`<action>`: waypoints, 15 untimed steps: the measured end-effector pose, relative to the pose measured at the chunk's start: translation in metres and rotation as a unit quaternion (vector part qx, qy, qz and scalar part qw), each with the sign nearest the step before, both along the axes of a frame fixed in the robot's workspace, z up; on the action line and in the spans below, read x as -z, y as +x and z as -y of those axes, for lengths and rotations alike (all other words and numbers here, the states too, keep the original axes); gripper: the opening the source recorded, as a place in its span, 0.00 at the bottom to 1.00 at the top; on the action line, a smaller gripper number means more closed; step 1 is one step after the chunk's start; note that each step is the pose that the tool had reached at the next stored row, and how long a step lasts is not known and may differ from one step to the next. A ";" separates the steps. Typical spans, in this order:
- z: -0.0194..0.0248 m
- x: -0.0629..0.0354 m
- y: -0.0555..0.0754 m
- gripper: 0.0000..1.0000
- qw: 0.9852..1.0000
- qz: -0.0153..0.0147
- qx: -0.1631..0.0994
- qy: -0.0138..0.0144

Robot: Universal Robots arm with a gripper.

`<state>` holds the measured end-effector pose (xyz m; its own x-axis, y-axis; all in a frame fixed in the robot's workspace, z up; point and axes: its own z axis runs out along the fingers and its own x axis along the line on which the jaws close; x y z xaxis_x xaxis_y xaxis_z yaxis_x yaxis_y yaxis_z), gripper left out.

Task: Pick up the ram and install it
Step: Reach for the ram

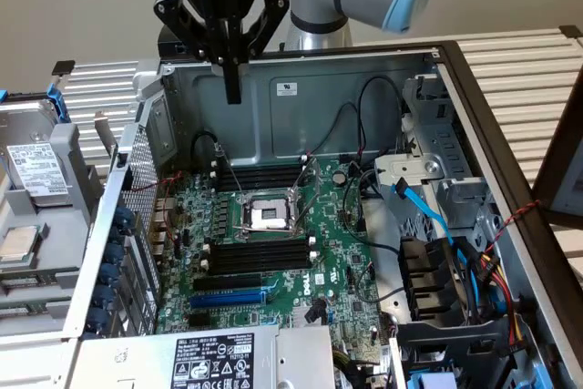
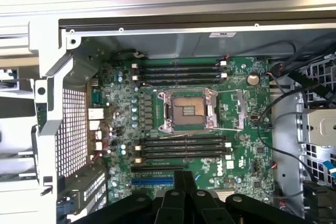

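My gripper (image 1: 234, 88) hangs above the back left corner of the open computer case (image 1: 364, 88), fingers pressed together with nothing between them. In the wrist view the shut gripper (image 2: 184, 179) points down at the green motherboard (image 2: 239, 156). Black memory slots lie in two banks either side of the CPU socket (image 1: 269, 216): the far bank (image 1: 260, 175) and the near bank (image 1: 260, 252). All of these slots look unfilled. The ram is in the grey holder at the exterior view's left edge.
A blue slot (image 1: 228, 298) lies in front of the near bank. Black, blue and red cables (image 1: 437, 225) and a drive cage (image 1: 437, 170) crowd the case on the exterior view's right. A hard drive (image 1: 36, 170) sits outside the case on the exterior view's left.
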<state>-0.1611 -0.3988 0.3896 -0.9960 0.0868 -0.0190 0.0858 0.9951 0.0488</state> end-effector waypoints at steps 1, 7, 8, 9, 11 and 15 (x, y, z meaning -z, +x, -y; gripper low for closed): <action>0.0000 0.0001 -0.004 0.11 1.000 0.000 0.000 0.000; 0.0000 0.0010 -0.028 0.11 1.000 0.000 0.001 0.000; 0.0000 0.0012 -0.032 0.11 1.000 0.000 0.001 0.000; 0.0000 0.0013 -0.036 0.11 1.000 0.000 0.001 0.000; 0.0000 0.0016 -0.045 0.11 1.000 0.000 0.001 0.000; 0.0000 0.0020 -0.063 0.11 1.000 0.000 0.001 0.000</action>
<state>-0.2245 -0.3988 0.3876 -0.9959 0.0880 -0.0187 0.0870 0.9950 0.0487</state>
